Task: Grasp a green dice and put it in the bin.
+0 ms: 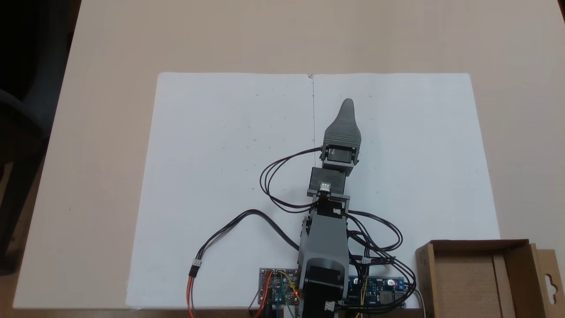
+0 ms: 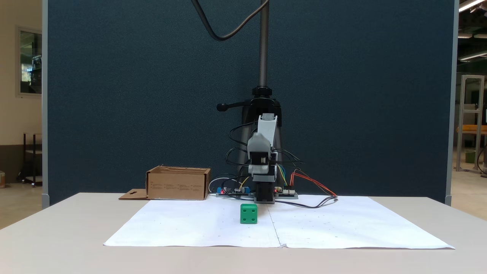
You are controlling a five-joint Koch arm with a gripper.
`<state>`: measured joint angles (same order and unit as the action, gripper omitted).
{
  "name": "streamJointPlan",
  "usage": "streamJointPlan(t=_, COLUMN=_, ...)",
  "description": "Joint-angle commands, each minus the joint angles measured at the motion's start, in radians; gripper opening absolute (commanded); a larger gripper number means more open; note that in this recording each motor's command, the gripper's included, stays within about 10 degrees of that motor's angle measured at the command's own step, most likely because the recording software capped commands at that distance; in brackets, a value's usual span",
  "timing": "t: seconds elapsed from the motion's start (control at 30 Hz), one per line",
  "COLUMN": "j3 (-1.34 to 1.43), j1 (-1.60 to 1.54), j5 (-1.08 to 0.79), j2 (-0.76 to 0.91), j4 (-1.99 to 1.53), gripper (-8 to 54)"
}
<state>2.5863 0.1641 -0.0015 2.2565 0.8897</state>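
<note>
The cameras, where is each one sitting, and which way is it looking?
High view: sits above the arm's base, looks down along the arm at the white paper and bin; the arm's back, wires and gripper show.
Low view: sits at table height opposite the arm, looks across the green dice at the arm's front and a blue screen.
Shared: both fixed views show the arm, paper, bin and circuit boards.
</note>
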Motion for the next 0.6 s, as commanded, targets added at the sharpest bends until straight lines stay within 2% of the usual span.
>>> streamJointPlan(t=0.0, j3=-0.150, j1=0.020, j5=-0.071, j2=0.114, j4=-0.161, gripper=44.2)
streamJointPlan(t=0.43, j3=-0.891, j1=0.069, j5=-0.044, j2=0.098, j4=-1.147, gripper=43.9)
streamJointPlan(t=0.57, j3=-1.067, j1=0.066, j5=-0.044, j2=0.038, j4=-1.399, gripper=43.9)
